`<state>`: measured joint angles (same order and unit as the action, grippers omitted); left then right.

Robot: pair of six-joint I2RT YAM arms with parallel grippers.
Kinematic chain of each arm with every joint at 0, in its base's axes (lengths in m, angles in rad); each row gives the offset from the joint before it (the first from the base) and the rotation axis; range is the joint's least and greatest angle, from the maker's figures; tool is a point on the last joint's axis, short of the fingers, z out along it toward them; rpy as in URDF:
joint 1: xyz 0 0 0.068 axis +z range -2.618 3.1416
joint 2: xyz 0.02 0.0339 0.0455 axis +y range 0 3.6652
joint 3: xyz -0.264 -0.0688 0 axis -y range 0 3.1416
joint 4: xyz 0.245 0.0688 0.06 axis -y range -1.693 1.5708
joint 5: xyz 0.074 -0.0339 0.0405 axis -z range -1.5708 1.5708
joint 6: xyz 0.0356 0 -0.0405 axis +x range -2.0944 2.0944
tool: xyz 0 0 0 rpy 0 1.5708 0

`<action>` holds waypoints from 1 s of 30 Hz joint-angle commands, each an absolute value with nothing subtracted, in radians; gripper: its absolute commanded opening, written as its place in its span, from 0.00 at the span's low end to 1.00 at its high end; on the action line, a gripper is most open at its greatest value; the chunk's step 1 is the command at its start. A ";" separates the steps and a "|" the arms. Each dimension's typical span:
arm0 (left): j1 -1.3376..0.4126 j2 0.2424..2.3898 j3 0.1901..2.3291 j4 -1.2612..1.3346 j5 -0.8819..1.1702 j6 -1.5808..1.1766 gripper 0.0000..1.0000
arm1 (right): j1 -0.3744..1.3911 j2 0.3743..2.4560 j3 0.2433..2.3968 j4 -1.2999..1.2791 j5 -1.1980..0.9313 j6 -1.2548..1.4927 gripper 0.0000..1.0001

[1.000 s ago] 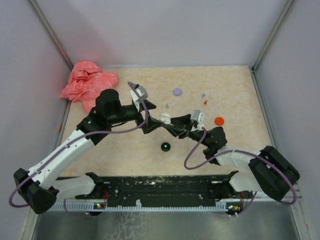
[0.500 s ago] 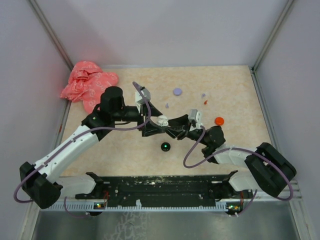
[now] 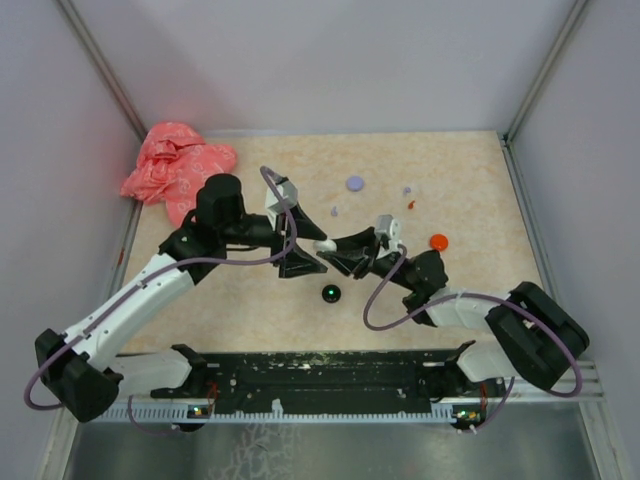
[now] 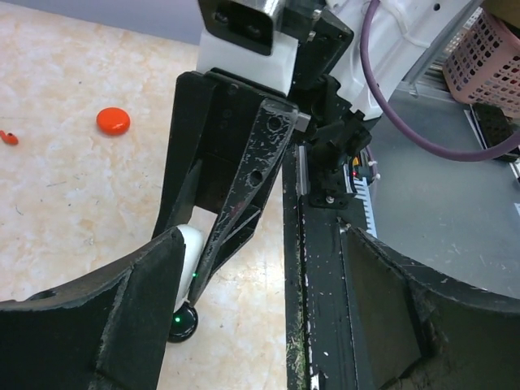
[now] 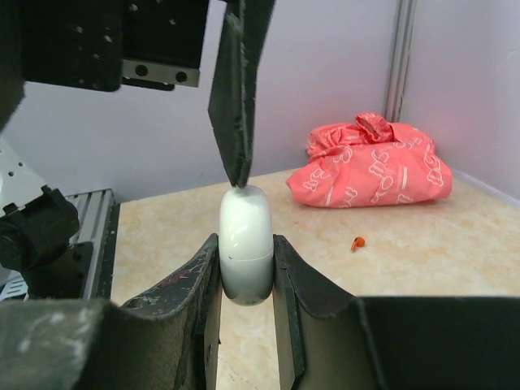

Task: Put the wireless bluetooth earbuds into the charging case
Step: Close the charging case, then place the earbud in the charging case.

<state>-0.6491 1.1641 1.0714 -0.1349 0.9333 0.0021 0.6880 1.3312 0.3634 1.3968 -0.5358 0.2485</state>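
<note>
While our right gripper (image 5: 245, 248) pinched the white charging case (image 5: 246, 219) upright between narrowly set fingers, our left gripper (image 3: 312, 253) stood wide, with one fingertip (image 5: 237, 166) touching the case's rounded top. We saw the wireless bluetooth earbuds (image 3: 334, 211) lying loose on the table (image 3: 480, 190) beyond both arms, well apart from the case, the orange-red earbud (image 3: 411, 204) just beside a pale one (image 3: 407, 189). A black disc (image 3: 330, 293) showing a green light lay nearer the bases, and a pink bag (image 3: 175, 170) sat in the far left corner
</note>
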 commanded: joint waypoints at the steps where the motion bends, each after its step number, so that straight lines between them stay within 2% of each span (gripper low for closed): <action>1: -0.639 1.124 1.080 -0.127 0.892 0.009 0.87 | 0.676 1.321 0.395 1.367 -0.511 0.289 0.00; 8: -0.629 1.102 1.072 -0.218 0.416 0.032 0.91 | 0.644 1.238 0.379 1.034 -0.438 0.379 0.00; 14: -0.629 1.081 1.008 -0.234 -0.008 0.035 0.92 | 0.568 1.134 0.409 0.503 -0.376 0.407 0.00; 22: -0.629 1.060 0.949 -0.221 -0.154 0.048 0.94 | 0.531 1.142 0.453 0.092 -0.345 0.414 0.00; 30: -0.615 1.043 0.935 -0.232 -0.158 0.058 0.94 | 0.531 1.323 0.512 0.094 -0.425 0.471 0.00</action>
<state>-0.6312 1.0760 0.9482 -0.2356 -0.1410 0.0502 0.5362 1.2591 0.4427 0.0956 -0.3866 0.4305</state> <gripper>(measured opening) 0.938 0.264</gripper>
